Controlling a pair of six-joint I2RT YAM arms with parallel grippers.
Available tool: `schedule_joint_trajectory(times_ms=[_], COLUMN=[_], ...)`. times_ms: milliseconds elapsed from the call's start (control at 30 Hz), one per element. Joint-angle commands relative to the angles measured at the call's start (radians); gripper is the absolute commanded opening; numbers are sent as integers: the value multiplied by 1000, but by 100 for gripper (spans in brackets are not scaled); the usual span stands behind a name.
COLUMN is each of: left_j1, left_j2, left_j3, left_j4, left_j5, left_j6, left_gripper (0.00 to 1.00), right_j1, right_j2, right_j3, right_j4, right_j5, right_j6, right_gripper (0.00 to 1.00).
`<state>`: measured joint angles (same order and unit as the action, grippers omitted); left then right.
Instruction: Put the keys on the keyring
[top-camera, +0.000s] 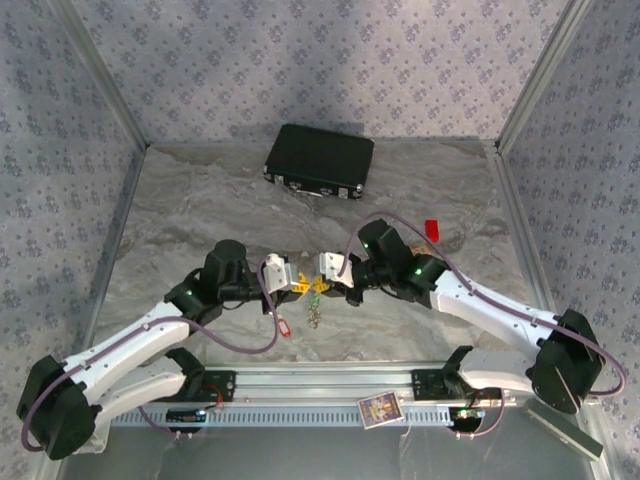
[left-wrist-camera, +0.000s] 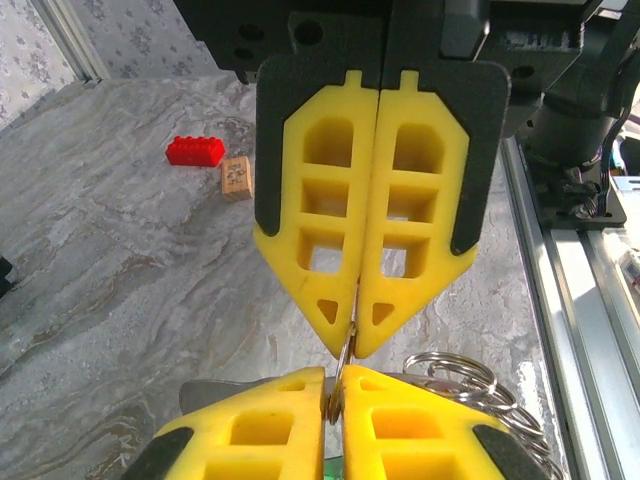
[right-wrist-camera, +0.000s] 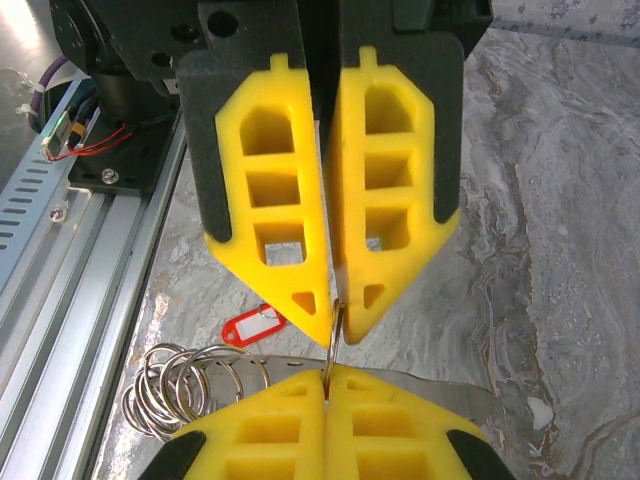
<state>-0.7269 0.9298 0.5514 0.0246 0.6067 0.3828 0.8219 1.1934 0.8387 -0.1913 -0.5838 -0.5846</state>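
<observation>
Closed right gripper (right-wrist-camera: 328, 378) pinches the thin keyring (right-wrist-camera: 335, 335), left gripper, slightly open, is closing on it tip to tip; cannot tell whether the green-tagged key (top-camera: 318, 289) is on yet; red-tagged key (right-wrist-camera: 252, 326) lies on the table (top-camera: 180, 210), not yet threaded

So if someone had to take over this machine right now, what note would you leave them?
Left claw: slightly open around the thin keyring, closing on it at the tips.
Right claw: shut on the same ring, tip to tip with the left.
Red-tagged key: on the table, apart from the claws.
Green-tagged key: just under them, near a bunch of small rings.
Done: the right claw holds the ring.
Left: threading the red-tagged key on; I cannot tell whether the green-tagged one is on yet.
</observation>
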Motion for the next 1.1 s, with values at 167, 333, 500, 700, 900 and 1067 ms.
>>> schedule_joint_trajectory(times_ms=[167, 333, 500, 700, 900, 1067], left_j1=[-6, -6, -6, -6, -6, 35], left_j2=[23, 9, -9, -23, -47, -47], left_j3=[48, 50, 51, 70, 88, 100], left_j4=[-3, -13, -25, -64, -91, -98], left_j5=[35, 27, -4, -98, -247, -397], left_j6=[13, 20, 28, 30, 31, 1], left_gripper=[7, 0, 0, 0, 0, 0], right_j1=[15, 14, 5, -15, 1, 23], right_j2=[9, 6, -22, -118, -188, -148], right_j3=[29, 19, -6, -102, -164, -193], right_j4=[73, 67, 47, 150, 141, 214], right_j5=[-35, 11, 97, 275, 398, 583], right_j6=[30, 29, 29, 195, 450, 963], right_gripper=[0, 0, 32, 36, 37, 29])
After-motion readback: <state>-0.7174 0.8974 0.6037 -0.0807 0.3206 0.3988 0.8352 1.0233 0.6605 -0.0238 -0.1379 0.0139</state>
